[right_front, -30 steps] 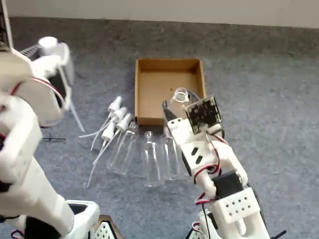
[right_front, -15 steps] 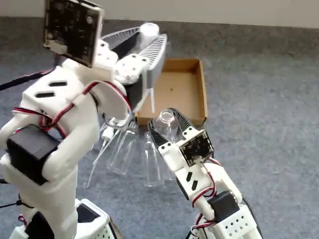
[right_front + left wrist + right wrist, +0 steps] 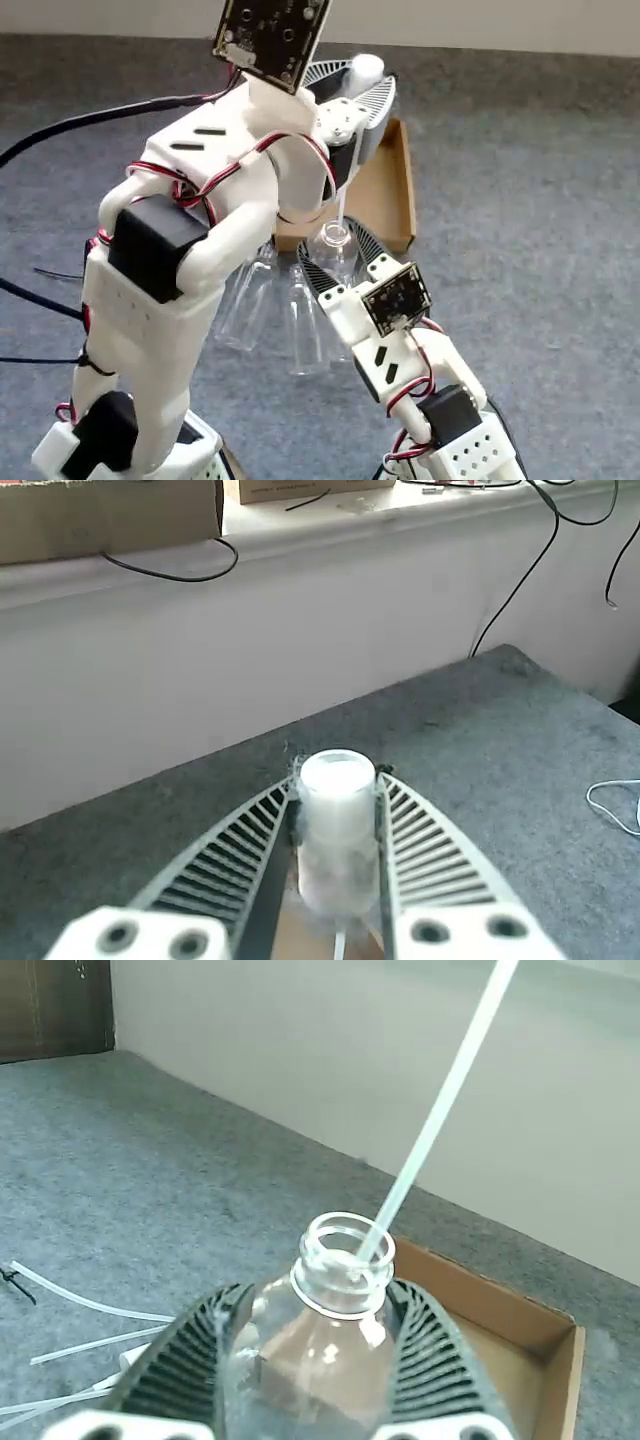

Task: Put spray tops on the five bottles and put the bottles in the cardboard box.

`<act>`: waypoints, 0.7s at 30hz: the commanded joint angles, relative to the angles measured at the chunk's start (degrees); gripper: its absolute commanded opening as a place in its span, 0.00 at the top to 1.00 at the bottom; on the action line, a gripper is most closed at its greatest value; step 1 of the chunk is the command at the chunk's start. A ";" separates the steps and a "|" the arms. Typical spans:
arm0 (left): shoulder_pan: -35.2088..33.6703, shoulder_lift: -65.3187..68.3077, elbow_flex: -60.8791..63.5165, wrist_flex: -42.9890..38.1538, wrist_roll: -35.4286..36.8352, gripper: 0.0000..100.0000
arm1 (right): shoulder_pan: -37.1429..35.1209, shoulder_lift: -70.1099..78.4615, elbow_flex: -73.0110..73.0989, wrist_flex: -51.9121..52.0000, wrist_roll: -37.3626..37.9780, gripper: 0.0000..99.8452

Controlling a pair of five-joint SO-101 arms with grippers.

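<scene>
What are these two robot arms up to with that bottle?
The right gripper holds a clear bottle by the cardboard box. The left gripper holds a white spray top above it, with the top's tube dipping into the bottle's neck. The top is not seated yet. Other bottles lie on the table.

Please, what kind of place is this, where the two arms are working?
Probably an indoor lab or hobby workspace: a table with a grey felt-like cover, a plain white wall right behind it, and loose black cables trailing over the ledge above.
</scene>
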 commanded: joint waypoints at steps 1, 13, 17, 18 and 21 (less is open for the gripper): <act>0.57 -0.22 -0.31 1.05 0.09 0.95 | -0.04 -0.84 -0.57 -0.92 -0.53 1.00; 0.48 0.22 1.63 19.52 -0.09 0.95 | 1.36 -0.92 -0.57 -0.92 -0.97 1.00; 0.48 -0.04 8.40 19.34 -0.18 0.95 | 1.27 -0.92 -0.57 -0.84 -0.97 1.00; 0.48 -0.13 9.98 19.34 -0.18 0.94 | 1.27 -0.92 -0.57 -0.84 -0.97 1.00; 0.48 -0.22 13.41 18.73 -0.18 0.89 | 1.27 -0.84 -0.57 -0.84 -0.97 1.00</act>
